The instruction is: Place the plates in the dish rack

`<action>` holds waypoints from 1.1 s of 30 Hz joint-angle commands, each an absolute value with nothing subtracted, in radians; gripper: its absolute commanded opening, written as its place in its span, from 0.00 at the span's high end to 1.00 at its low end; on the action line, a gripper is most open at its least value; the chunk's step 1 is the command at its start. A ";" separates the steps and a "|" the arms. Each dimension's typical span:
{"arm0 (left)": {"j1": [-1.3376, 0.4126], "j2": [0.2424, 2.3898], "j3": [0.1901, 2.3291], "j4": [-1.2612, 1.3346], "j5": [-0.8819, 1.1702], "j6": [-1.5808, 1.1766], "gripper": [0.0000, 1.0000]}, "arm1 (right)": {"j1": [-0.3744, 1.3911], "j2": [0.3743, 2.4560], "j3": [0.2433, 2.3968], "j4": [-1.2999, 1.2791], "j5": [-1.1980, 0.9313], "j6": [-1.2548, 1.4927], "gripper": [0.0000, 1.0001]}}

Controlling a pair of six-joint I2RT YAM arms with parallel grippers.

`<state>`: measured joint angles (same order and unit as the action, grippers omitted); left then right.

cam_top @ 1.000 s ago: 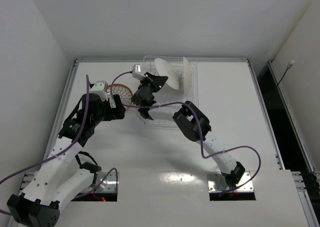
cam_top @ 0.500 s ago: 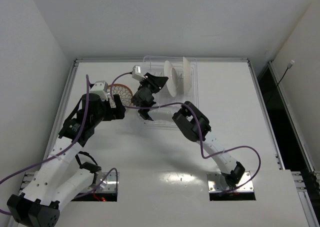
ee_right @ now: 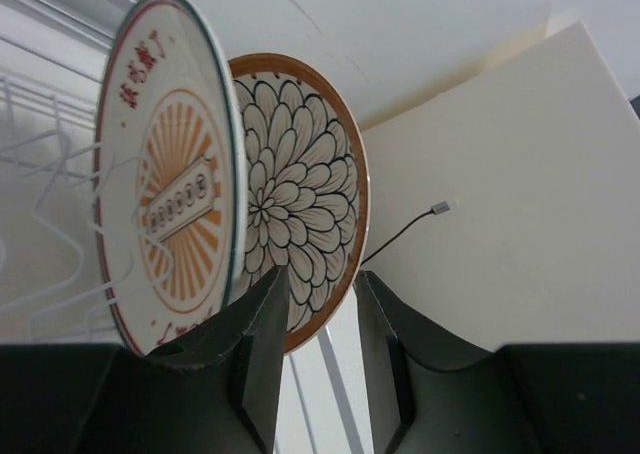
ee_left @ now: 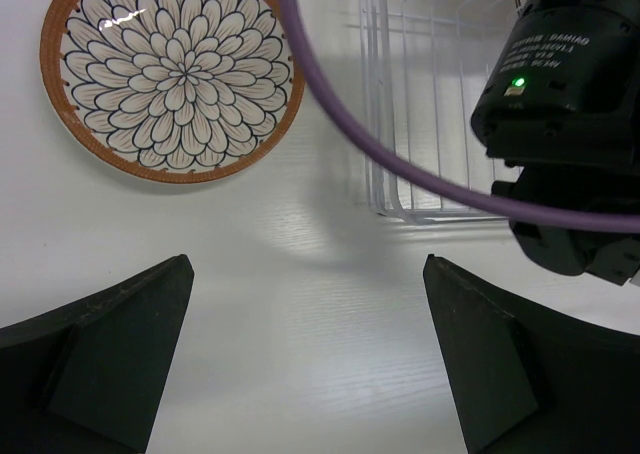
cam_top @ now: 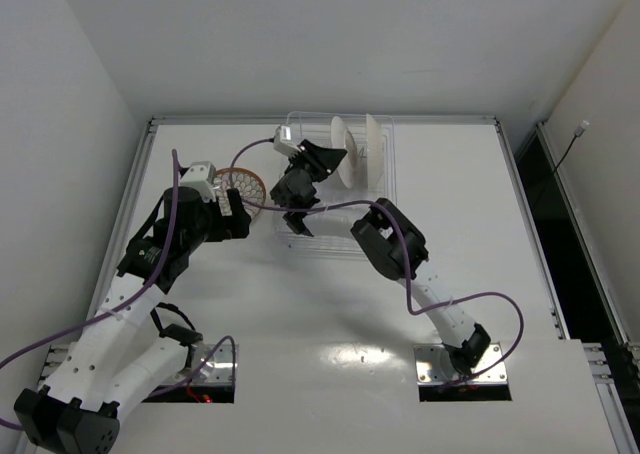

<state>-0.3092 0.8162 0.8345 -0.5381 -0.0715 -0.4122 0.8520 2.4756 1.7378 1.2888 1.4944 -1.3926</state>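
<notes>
Toward twelve o'clock on the table (cam_top: pixel 300 309), the dish rack (cam_top: pixel 340 236) holds two plates on edge: the sunburst plate (ee_right: pixel 170 224) and, at its three o'clock in the overhead view, the flower plate (ee_right: pixel 305 194). The right gripper (ee_right: pixel 320 279) sits at the sunburst plate's nine o'clock, its fingers a narrow gap apart and clamping nothing. At the rack's nine o'clock the third plate (ee_left: pixel 172 71) lies flat on the table, face up. The left gripper (ee_left: pixel 307 264) hovers near that plate's six o'clock, spread wide and empty.
</notes>
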 commanded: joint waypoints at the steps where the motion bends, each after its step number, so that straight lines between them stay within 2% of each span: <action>1: -0.319 0.821 0.838 -0.525 -0.078 -0.414 0.00 | 0.818 2.381 1.726 1.792 1.818 -1.405 0.69; 13: -0.319 0.821 0.838 -0.525 -0.087 -0.414 0.00 | 0.779 2.296 1.707 1.801 1.818 -1.456 0.60; 17: -0.319 0.821 0.838 -0.525 -0.087 -0.414 0.00 | 0.801 2.275 1.752 1.801 1.818 -1.520 0.45; 19: -0.319 0.821 0.838 -0.525 -0.097 -0.423 0.00 | 0.810 2.237 1.764 1.801 1.818 -1.546 0.31; 20: -0.319 0.821 0.838 -0.525 -0.097 -0.423 0.00 | 0.810 2.221 1.764 1.801 1.818 -1.566 0.16; 23: -0.319 0.821 0.838 -0.525 -0.097 -0.423 0.00 | 0.810 2.146 1.778 1.801 1.818 -1.588 0.00; 33: -0.319 0.830 0.838 -0.534 -0.106 -0.423 0.00 | 0.810 2.086 2.129 1.620 1.778 -1.643 0.00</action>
<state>-0.3092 0.8341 0.8345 -0.5423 -0.0986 -0.4126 0.8112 2.1273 2.0392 1.3048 1.4948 -1.6241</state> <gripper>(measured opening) 1.000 0.994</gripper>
